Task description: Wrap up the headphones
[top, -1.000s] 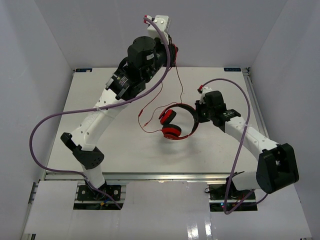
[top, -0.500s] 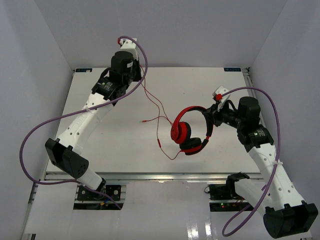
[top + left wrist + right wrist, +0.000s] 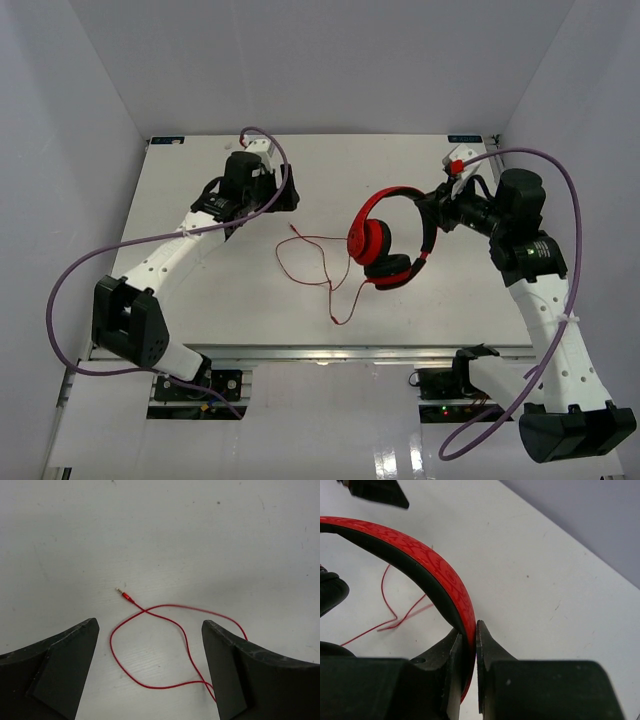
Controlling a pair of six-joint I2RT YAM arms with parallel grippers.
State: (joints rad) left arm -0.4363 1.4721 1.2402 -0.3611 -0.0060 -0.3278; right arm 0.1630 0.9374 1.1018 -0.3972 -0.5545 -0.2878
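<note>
Dropped by the now-spread left gripper [image 3: 149,624], the red cable [image 3: 170,606] is laid at its six o'clock; the headphones [image 3: 368,238] are pinched at the headband [image 3: 420,560] by the right gripper [image 3: 472,630].

Bright, even, diffuse light fills the top view: the white worktop [image 3: 250,300] shows only faint, soft-edged shadows, and a glossy panel [image 3: 330,420] along the bottom edge carries a pale streak of glare. From the left wrist, the fingers [image 3: 60,675] of the left pincer [image 3: 150,624] sit near-black in the lower corners, while the red cable [image 3: 144,611] is crisp, smeared slightly at centre right. From the right wrist, the close headband [image 3: 435,575] looks soft, and the cable at left is blurred.
</note>
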